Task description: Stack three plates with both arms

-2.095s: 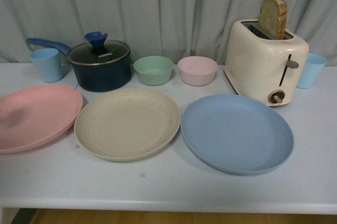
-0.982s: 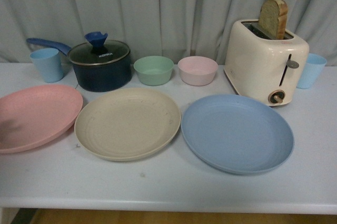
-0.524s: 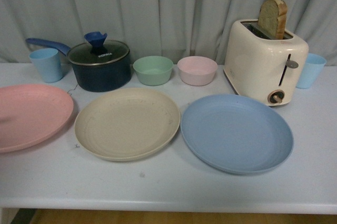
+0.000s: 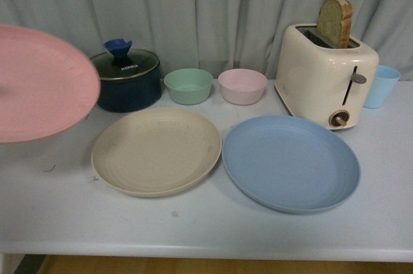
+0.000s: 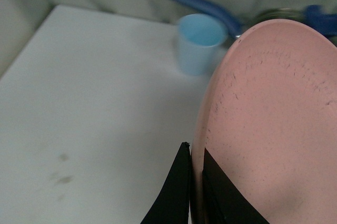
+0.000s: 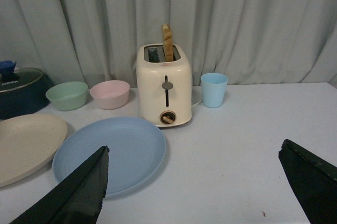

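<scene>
L claw point(image 5: 195, 153) pinching pink plate point(image 5: 274, 129) rim, airborne | R claw point(image 6: 194, 150) wide open, empty

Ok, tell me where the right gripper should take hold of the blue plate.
Probably take the blue plate by its raised rim on the near right side, coming in low from the right with the open right gripper. It lies flat, so only the rim offers a pinch; the toaster crowds its far edge and the beige plate its left.

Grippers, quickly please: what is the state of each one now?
Left gripper: closed on the rim of the pink plate, held above the table.
Right gripper: open, holding nothing.
</scene>
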Available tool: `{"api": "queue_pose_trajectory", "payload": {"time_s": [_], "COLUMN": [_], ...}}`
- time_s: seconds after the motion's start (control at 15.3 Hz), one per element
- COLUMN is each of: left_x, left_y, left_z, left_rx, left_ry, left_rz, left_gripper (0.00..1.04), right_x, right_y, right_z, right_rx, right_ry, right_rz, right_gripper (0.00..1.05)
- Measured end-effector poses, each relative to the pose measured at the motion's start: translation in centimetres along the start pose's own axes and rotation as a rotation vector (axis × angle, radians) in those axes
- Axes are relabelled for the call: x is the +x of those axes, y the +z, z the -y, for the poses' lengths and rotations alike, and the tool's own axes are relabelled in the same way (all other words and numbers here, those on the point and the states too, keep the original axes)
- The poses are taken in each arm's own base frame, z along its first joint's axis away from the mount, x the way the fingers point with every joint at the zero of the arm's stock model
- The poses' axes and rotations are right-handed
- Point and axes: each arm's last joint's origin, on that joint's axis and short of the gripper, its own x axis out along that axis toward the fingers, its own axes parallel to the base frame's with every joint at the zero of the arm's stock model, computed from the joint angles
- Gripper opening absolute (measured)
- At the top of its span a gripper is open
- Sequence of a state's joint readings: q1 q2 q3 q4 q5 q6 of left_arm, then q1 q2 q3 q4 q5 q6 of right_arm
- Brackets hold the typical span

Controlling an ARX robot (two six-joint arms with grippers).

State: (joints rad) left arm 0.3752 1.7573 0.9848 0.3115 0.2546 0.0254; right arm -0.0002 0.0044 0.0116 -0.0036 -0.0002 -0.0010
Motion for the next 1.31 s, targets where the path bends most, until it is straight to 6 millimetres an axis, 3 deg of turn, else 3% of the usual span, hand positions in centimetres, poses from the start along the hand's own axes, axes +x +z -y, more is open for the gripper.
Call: {"api": "queue_pose_trajectory", "payload": {"time_s": [0.13,0.26,0.52,0.65,0.85,1.05,1.31], "left_x": [0.3,1.3,3.5,5.3,7.3,8.2,9.1], "left_y": [-0.3,-2.6,-5.9,-7.1,-7.0,-7.0,-8.6], "left_z": [6.2,10.6,14.7,15.1,14.0,12.9,12.5], "left_rx": [0.033,0.053,0.018,-0.011,-0.088,-0.123,-0.133], "left_ry": [-0.154,-0.239,-0.319,-0.304,-0.27,-0.236,-0.219], "left_rz": [0.006,-0.028,-0.091,-0.125,-0.108,-0.105,-0.139], "left_gripper": [0.03,0.03,0.03,0.03,0.03,0.03,0.03], "right_x": [0.0,0.0,0.0,0.0,0.0,0.0,0.0], "right_y": [0.0,0.0,0.0,0.0,0.0,0.0,0.0], "right_z": [0.0,0.0,0.0,0.0,0.0,0.0,0.0], "right_rx": [0.0,0.0,0.0,0.0,0.0,0.0,0.0], "right_ry": [0.0,0.0,0.0,0.0,0.0,0.0,0.0], "right_rz": [0.0,0.0,0.0,0.0,0.0,0.0,0.0], "right_gripper": [0.98,0.98,0.98,0.98,0.98,0.98,0.98]}}
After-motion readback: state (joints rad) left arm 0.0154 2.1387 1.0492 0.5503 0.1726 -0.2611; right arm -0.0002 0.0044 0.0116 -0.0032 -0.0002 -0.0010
